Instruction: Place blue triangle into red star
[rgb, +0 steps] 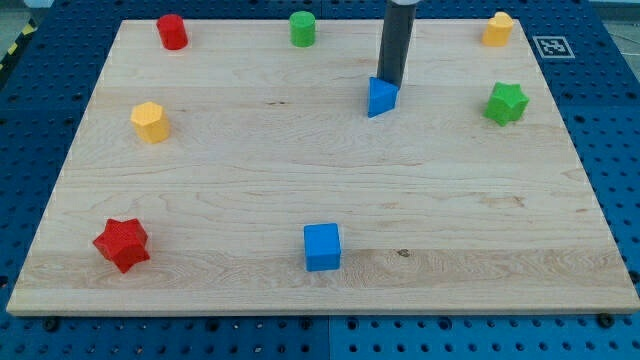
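Note:
The blue triangle lies on the wooden board, right of centre near the view's top. My tip stands right against its upper right side, touching or nearly touching it. The red star lies far off at the view's bottom left corner of the board.
A blue cube sits at bottom centre. A yellow block is at the left, a red cylinder at top left, a green cylinder at top centre, a yellow block at top right, a green star at right.

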